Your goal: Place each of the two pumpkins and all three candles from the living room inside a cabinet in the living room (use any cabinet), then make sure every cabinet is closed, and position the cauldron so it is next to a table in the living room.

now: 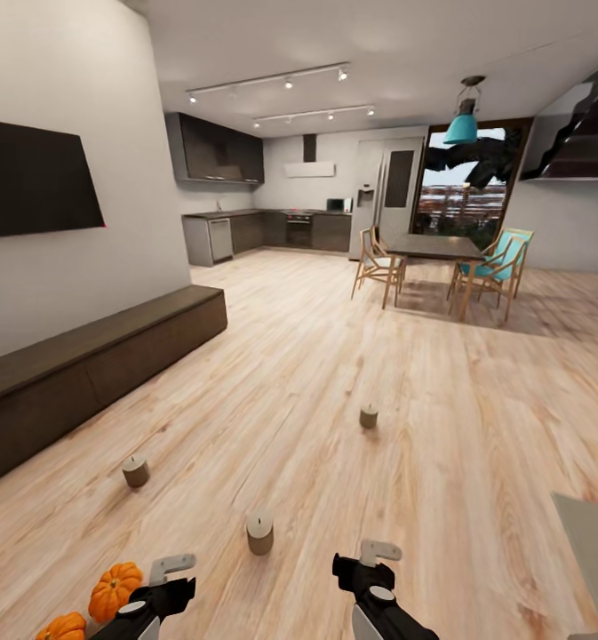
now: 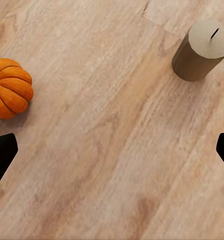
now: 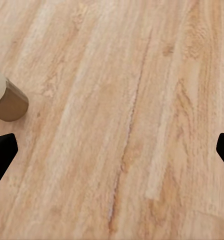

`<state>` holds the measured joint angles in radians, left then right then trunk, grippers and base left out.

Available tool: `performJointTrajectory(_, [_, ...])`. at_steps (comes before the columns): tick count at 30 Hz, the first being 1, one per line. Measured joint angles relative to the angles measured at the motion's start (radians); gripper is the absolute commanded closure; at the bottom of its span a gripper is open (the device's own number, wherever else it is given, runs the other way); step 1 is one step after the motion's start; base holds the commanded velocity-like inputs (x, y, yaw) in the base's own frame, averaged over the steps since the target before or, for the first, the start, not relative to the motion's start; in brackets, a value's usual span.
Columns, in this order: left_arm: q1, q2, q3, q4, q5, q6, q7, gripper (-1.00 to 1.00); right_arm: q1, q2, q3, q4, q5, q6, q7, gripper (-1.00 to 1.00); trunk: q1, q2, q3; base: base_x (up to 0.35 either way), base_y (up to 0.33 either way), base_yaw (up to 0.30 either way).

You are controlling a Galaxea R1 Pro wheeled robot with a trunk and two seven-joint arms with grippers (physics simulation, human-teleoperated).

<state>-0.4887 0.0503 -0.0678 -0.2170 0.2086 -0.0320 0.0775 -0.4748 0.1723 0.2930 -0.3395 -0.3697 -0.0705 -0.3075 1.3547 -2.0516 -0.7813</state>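
From the head view, three candles stand upright on the wood floor (image 1: 334, 373), the nearest candle (image 1: 259, 533) between the arms, another candle (image 1: 135, 471) nearer the closed cabinet (image 1: 94, 364) along the left wall, the far candle (image 1: 368, 416) toward the dining table (image 1: 434, 246), while two pumpkins (image 1: 114, 590) sit touching beside the left gripper (image 1: 176, 578). The left wrist view shows that gripper's fingers spread wide and empty above the planks, one pumpkin and a candle lying well apart. The right wrist view shows the right gripper (image 3: 112, 150) likewise released, a candle near one finger.
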Motion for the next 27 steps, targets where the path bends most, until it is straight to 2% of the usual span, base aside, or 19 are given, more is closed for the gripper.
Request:
performJointTrajectory(14, [0.000,-0.001,0.000,0.000,0.000,0.000,0.000,-1.00,0.000,0.000,0.001,0.000,0.000,0.002,0.000,-1.00,0.000,0.000,0.008,0.002,-0.007,0.236])
performJointTrajectory(27, [0.000,-0.001,0.000,0.000,0.000,0.000,0.000,-1.00,0.000,0.000,0.001,0.000,0.000,0.000,0.000,-1.00,0.000,0.000,0.014,0.033,-0.247,0.224])
